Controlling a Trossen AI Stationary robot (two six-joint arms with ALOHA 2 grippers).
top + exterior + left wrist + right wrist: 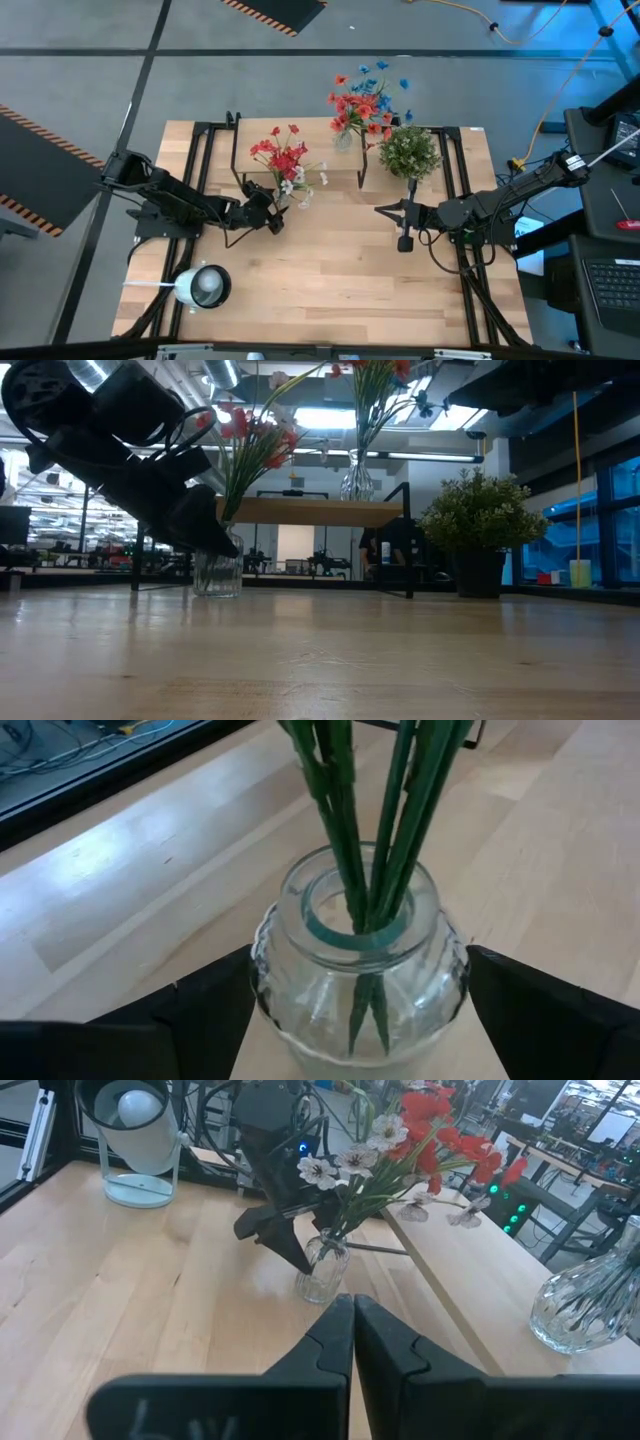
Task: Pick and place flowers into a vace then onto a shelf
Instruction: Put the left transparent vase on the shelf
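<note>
A small clear glass vase (360, 970) stands by its base on the tabletop, just in front of the shelf (320, 512). It holds green-stemmed flowers (283, 160) with red and whitish blooms. My left gripper (360, 1020) is open, one finger on each side of the vase's body, reaching in from the table's left. My right gripper (352, 1320) hangs shut over the table's right half with nothing in it. A second glass vase (345, 138) with red and blue flowers stands on the shelf. My left gripper has its two fingers (210, 1010) close against opposite sides of the vase's ribbed body (270, 980), coming slanting down from the table's left. I cannot tell whether they touch the glass. The vase stands upright on the table.
A bushy green plant in a dark pot (408, 152) stands on the table right of the shelf. A white lamp (203, 287) sits at the near left. Bare tabletop (330, 280) lies between the two arms and toward the near edge.
</note>
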